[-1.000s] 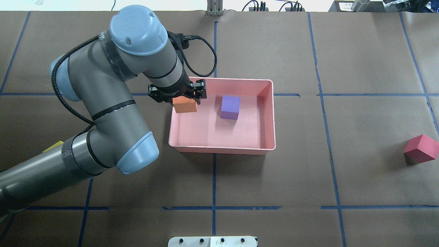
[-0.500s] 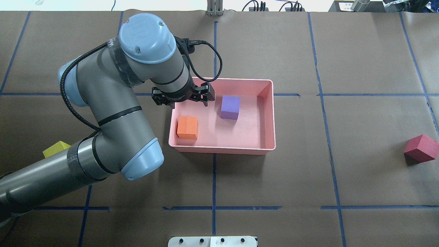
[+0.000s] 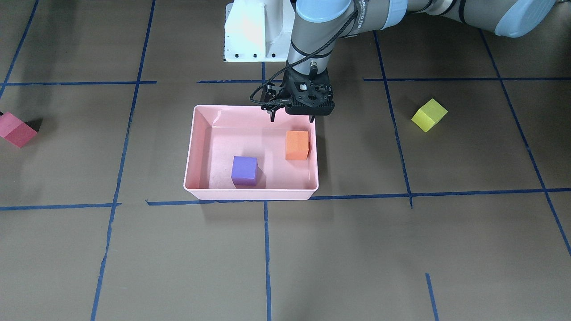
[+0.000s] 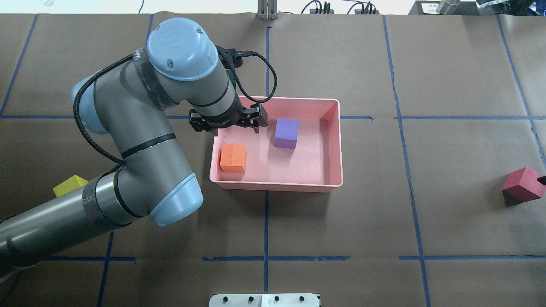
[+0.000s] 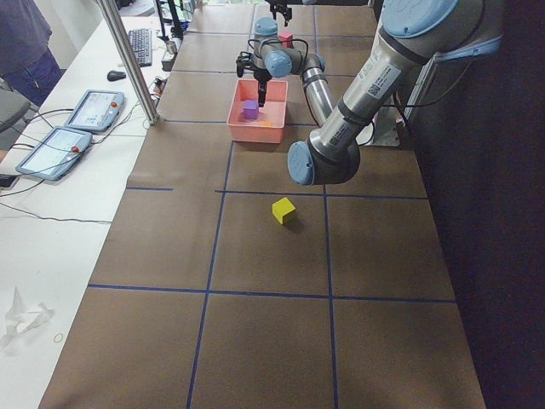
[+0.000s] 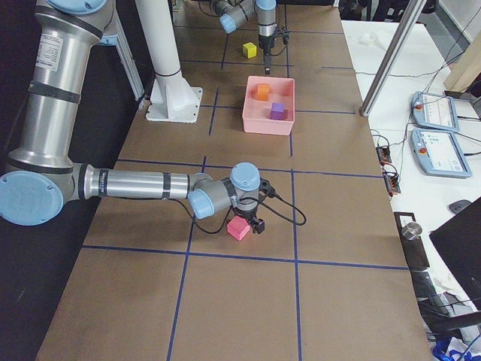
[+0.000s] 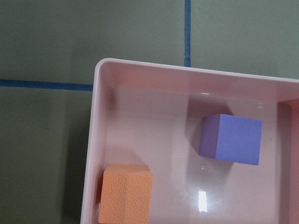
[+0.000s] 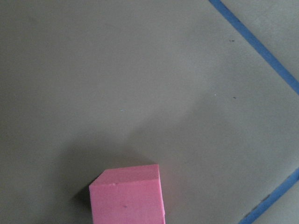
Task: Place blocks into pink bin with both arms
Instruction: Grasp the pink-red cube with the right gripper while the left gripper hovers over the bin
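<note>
left jaws apart, seemingly above pink bin (image 4: 276, 186) corner

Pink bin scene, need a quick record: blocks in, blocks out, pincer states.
bin: pink bin, holds two blocks
in bin: orange block and purple block, apart, both on the bin floor
outside: yellow block on the robot's left side; red block on its right side
left pincer: open, empty, above the bin's robot-side rim, orange block below it
right pincer: next to the red block; open
count: two in, two out
</note>
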